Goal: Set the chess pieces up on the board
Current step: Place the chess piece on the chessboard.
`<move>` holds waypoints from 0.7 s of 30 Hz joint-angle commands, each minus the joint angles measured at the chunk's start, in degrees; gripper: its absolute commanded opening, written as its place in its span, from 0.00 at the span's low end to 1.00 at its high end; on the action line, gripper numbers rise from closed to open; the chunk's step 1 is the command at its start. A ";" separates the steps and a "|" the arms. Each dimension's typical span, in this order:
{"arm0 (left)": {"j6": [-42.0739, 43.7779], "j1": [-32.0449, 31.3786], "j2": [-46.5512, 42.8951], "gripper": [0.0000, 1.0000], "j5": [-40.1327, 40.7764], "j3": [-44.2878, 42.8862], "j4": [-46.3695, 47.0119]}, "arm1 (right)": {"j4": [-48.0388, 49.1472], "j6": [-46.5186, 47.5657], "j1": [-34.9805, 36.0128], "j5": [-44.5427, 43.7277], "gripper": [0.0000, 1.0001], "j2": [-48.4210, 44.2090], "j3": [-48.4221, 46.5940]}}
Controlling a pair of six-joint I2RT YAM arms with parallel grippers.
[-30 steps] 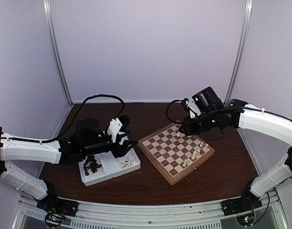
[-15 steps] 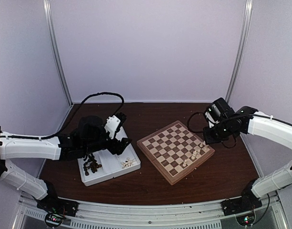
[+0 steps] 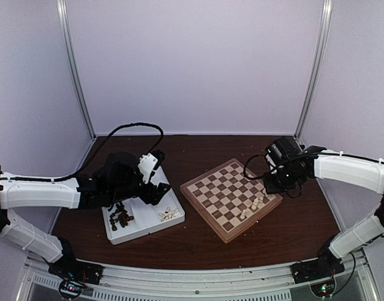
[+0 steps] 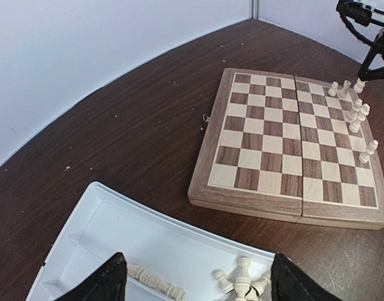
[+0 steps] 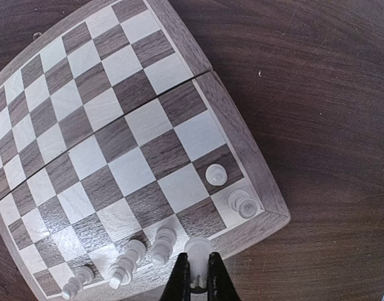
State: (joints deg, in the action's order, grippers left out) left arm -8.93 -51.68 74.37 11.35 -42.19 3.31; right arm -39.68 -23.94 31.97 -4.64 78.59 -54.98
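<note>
Movement noted on both arms. The right pincer (image 5: 197,280) is now hanging over the right-hand corner of the chessboard (image 4: 267,128), having swung across from the far corner a moment ago. Its fingers are pressing together on a single cream-white piece (image 5: 197,249), which is sitting above the outermost rank just beside its neighbours (whether its base is touching the wood cannot be told). The left pincer (image 4: 197,273) has been widening and is now standing spread, with nothing between its fingers, above the white tray (image 4: 116,226). It is hovering over the compartment holding the loose cream-white pieces (image 4: 242,277).

Judgement: the right arm is lining up a placement among the cream ranks, and the left is preparing to dip for another piece. The task is sitting at an early stage.

Count: one chessboard and one two-compartment tray, both resting on the dark worktop (image 4: 135,125). The standing cream-white pieces (image 5: 242,204) are numbering five in the right wrist view, the pinched one making six. The left wrist view is showing the same six, clearly separate. No dark brown pieces (image 3: 121,217) are standing on the board; they are lying heaped in the tray's other compartment, too tangled to count. About four loose cream ones are showing in the tray, partly cut off.
</note>
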 commanded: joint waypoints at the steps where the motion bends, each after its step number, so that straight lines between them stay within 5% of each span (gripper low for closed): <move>1: -0.48 0.44 1.05 0.79 -0.02 -2.77 -0.39 | 3.46 -0.05 -0.75 0.26 0.00 1.61 1.07; 21: 0.52 0.44 2.49 0.79 -0.09 -4.30 -1.62 | 7.95 0.04 -1.30 0.79 0.00 7.07 3.96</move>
State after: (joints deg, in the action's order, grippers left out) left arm -8.88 -51.68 76.49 11.35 -44.62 1.34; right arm -33.19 -23.92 31.09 -3.62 84.75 -51.86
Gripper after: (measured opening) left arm 0.788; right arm 0.065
